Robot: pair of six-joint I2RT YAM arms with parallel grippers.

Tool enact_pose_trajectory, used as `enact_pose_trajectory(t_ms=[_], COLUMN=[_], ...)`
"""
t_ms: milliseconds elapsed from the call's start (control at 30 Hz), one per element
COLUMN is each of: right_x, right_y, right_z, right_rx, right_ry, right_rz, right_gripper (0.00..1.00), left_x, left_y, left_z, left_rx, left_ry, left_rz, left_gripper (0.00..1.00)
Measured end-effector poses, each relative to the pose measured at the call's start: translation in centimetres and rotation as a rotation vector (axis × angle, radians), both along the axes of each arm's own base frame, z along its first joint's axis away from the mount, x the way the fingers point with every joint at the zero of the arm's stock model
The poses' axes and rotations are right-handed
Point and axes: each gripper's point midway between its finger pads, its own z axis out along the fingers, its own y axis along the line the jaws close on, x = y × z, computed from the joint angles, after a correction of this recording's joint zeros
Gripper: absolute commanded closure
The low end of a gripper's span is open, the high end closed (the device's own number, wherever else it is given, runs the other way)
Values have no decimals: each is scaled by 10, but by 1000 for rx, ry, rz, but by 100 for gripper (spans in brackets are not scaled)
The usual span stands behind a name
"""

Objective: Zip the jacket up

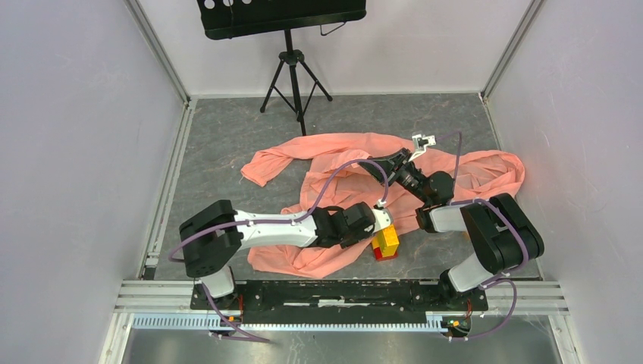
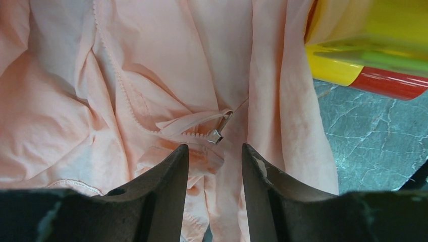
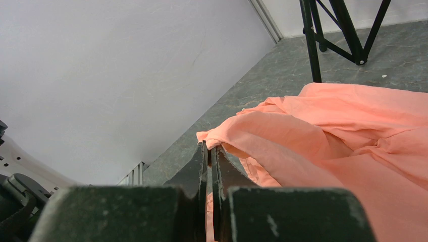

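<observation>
The salmon-pink jacket (image 1: 341, 148) lies crumpled across the grey table. In the left wrist view its zipper teeth (image 2: 118, 75) run down to a small metal slider (image 2: 216, 135). My left gripper (image 2: 214, 154) hangs just short of that slider, open, with loose fabric below the gap and nothing clamped. From above, the left gripper (image 1: 377, 220) sits over the jacket's near part, beside the block stack. My right gripper (image 3: 209, 148) is shut on a fold of the jacket (image 3: 353, 131), lifted well off the table. In the top view, the right gripper (image 1: 373, 164) is at the garment's middle.
A yellow-and-red block stack (image 1: 385, 243) stands at the jacket's near edge, and the block stack (image 2: 363, 50) shows close to my left fingers. A black tripod stand (image 1: 292, 68) rises at the back. White walls enclose the grey table (image 1: 227, 136) on three sides.
</observation>
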Motion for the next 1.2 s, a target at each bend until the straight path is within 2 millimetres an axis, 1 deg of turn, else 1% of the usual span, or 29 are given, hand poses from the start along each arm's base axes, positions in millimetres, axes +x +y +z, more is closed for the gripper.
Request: enact_pose_trajectory(t_ms=[267,433,467,500,567,600,667,733,767,833,867,967,1100,1200], right_x=[0,0,0,0,0,-1,-1,0,0,0,0,3,7,6], right_y=[0,0,0,0,0,0,0,0,1,1,1,3,6,11], right_z=[0,0,0,0,0,0,0,-1,-2,-4,-5,-6,-2,6], right_rx=[1,5,5,5,6,7,8,8,7,9,10,20,34,45], right_ry=[2,7,7,7,9,9,13,16,19,32,38,58,64,48], right_rz=[1,3,3,3,4,4,6,6,6,9,10,20,29,46], right_gripper=[100,100,100,100,100,100,100,100,100,100,100,100,100,100], left_x=[9,13,13,14,15,15,18,21,22,22,28,36,35,35], left_y=[8,11,12,13,14,15,16,16,18,24,30,40,37,32], left_z=[-11,-23,-26,-27,-29,-29,-28,-27,-25,-19,-14,18,56,71], left_rx=[31,60,68,73,82,83,85,63,42,-18,-68,-287,-565,-659], left_ry=[0,0,0,0,-3,-6,-17,-16,-9,6,14,-12,-41,-52], left_rz=[31,44,46,48,53,56,64,73,77,86,107,121,67,22], left_gripper=[56,60,62,68,82,87,94,98,98,98,98,98,98,98])
